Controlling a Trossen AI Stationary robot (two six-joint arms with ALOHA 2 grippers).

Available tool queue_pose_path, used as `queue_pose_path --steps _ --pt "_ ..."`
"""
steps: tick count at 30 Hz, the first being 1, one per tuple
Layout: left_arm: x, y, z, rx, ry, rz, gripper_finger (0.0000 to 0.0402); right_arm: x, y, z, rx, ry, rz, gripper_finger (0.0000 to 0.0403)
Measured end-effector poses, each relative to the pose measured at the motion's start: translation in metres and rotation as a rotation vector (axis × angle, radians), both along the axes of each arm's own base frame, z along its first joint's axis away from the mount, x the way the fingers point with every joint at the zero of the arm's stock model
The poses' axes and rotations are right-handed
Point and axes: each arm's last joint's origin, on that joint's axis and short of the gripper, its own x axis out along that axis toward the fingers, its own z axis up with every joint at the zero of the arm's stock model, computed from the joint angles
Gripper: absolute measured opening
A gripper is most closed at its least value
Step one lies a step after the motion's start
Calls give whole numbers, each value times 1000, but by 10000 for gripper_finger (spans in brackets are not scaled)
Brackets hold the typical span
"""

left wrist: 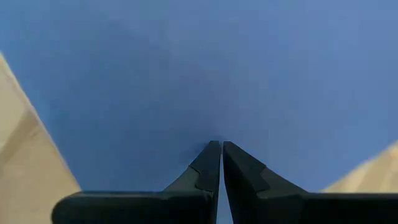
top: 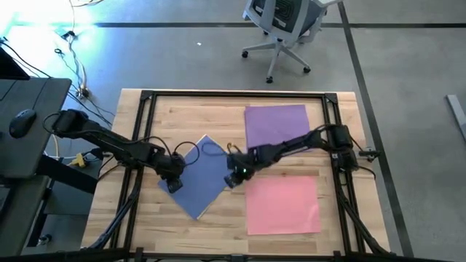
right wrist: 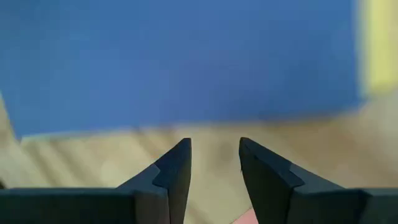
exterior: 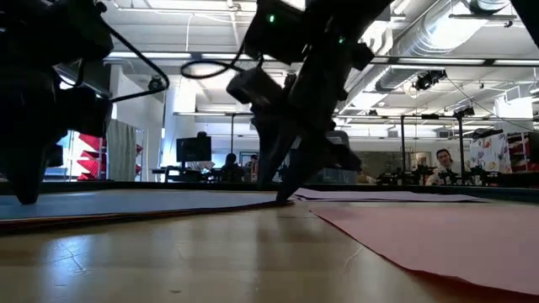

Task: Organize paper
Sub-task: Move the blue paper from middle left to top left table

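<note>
The wooden table (top: 182,225) is carrying three piles: purple sheet (top: 275,122) at the back, pink sheet (top: 282,205) in front, and the blue sheet (top: 200,178) lying skewed, long axis diagonal. The left gripper (left wrist: 221,146) is pressing closed fingertips onto the blue. The right gripper (right wrist: 214,144), fingers parted and empty, is hovering at its right edge, nearer the corner. Only the right wrist view is showing yellow paper (right wrist: 378,46) peeking beneath.
</note>
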Motion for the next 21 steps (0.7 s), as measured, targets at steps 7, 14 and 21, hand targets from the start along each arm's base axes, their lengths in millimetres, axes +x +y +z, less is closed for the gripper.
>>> queue_pose_path --steps 7,14,21 --pt "-6 0 0 60 34 -52 0 5 39 12 10 -149 -61 118" --pt "-11 -10 5 71 52 -281 0 9 -9 14 -23 -114 -201 119" --pt "-15 -19 7 123 52 -339 0 11 -44 13 -33 -105 -167 119"
